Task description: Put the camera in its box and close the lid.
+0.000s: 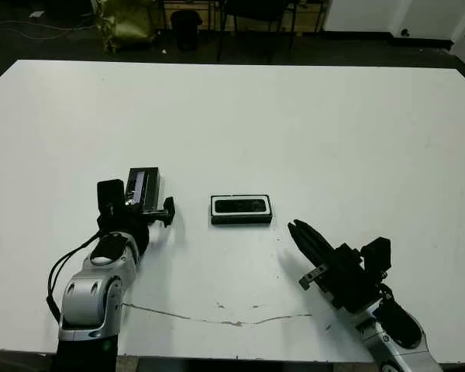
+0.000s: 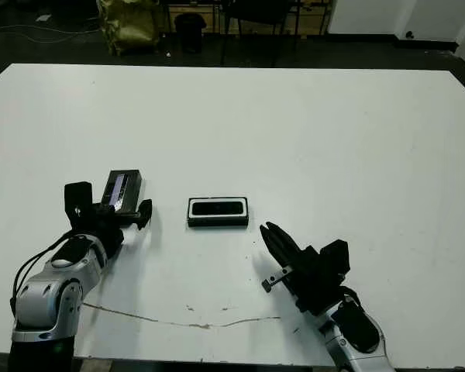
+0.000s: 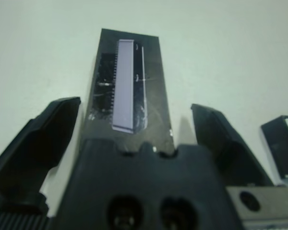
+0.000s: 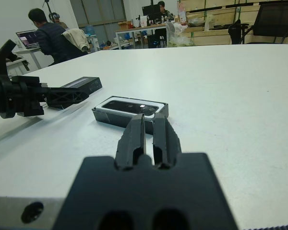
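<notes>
The box (image 1: pixel 241 219), a small black tray with white lining, sits mid-table, and the slim black camera (image 1: pixel 241 205) lies inside it. To its left the lid (image 1: pixel 145 184) lies flat on the table, its pale lavender strip (image 3: pixel 125 86) facing up. My left gripper (image 1: pixel 139 200) is open, one finger on each side of the lid's near end without clamping it. My right gripper (image 1: pixel 296 228) is shut and empty, low over the table just right of and in front of the box; the camera (image 4: pixel 129 106) in the box shows beyond its fingertips (image 4: pixel 143 125).
A thin crack line (image 1: pixel 217 319) runs across the table near its front edge. Beyond the far edge stand chairs and a yellow-green bag (image 1: pixel 124 22). A person (image 4: pixel 48 38) sits at a desk far behind the table.
</notes>
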Robot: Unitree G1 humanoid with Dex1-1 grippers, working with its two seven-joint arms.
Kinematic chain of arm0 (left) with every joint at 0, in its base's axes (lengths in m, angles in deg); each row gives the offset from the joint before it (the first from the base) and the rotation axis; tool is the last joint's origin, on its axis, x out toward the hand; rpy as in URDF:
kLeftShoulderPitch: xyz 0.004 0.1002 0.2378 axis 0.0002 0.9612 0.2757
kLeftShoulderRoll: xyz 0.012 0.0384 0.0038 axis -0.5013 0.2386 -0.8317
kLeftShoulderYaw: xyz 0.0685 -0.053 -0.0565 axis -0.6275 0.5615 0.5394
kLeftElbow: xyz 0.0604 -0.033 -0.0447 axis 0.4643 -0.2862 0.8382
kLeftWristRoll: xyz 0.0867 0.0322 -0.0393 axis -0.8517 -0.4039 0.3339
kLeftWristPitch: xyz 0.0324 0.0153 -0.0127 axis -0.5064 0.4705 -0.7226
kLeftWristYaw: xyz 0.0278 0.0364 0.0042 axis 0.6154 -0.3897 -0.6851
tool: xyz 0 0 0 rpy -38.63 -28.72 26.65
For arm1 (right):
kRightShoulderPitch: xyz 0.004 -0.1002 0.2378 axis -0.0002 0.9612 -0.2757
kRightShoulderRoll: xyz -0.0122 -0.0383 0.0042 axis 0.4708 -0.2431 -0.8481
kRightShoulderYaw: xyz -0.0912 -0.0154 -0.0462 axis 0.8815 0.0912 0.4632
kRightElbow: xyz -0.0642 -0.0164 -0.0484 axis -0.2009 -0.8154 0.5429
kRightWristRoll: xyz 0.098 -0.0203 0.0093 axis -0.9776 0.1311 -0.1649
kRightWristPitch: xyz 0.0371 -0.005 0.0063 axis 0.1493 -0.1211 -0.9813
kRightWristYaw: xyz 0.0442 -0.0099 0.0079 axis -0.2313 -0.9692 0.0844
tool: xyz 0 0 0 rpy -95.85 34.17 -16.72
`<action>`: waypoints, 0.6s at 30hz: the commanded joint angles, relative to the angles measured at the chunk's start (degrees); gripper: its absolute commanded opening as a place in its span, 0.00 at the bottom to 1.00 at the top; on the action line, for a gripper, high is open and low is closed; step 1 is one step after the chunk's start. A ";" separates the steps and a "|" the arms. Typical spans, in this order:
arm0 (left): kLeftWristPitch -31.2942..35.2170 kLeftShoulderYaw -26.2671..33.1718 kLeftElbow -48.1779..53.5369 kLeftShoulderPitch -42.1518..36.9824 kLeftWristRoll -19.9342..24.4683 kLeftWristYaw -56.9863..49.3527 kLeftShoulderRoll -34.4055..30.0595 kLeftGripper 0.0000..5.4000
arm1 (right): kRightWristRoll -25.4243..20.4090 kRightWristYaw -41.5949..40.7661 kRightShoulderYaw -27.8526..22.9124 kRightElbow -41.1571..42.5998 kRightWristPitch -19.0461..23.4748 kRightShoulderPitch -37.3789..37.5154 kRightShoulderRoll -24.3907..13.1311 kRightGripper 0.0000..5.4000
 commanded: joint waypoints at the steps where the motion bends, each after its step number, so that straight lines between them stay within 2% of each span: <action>1: 1.35 0.50 -2.42 1.39 0.39 0.06 -0.32 1.00 | -0.89 -1.03 -0.42 -1.66 -0.74 0.45 -0.14 0.00; 3: 1.49 0.29 -2.64 1.49 0.21 0.15 -0.71 1.00 | -0.61 -0.75 -0.36 -1.31 -0.30 0.61 -0.33 0.00; 6: 0.97 -0.67 -2.83 1.92 -1.02 -0.37 -1.28 0.93 | 0.14 -0.17 -0.23 -0.73 0.01 0.67 -0.51 0.00; 9: 0.99 -1.89 -2.47 2.27 -2.62 -0.83 -2.28 0.80 | 0.20 -0.36 -0.34 -1.00 -0.18 0.65 -0.58 0.00; 13: -5.90 -4.80 -3.22 4.36 -6.85 -1.10 -4.56 0.65 | 0.20 0.04 -0.44 -0.68 0.61 0.80 -0.59 0.00; 16: -10.23 -4.54 -4.40 5.81 -6.66 1.28 -6.14 0.52 | 0.28 -0.16 -0.44 -0.73 0.24 0.76 -0.65 0.00; 18: -11.19 -3.46 -4.71 6.44 -5.19 3.34 -6.86 0.48 | 0.10 -0.05 -0.48 -0.52 0.43 0.82 -0.57 0.00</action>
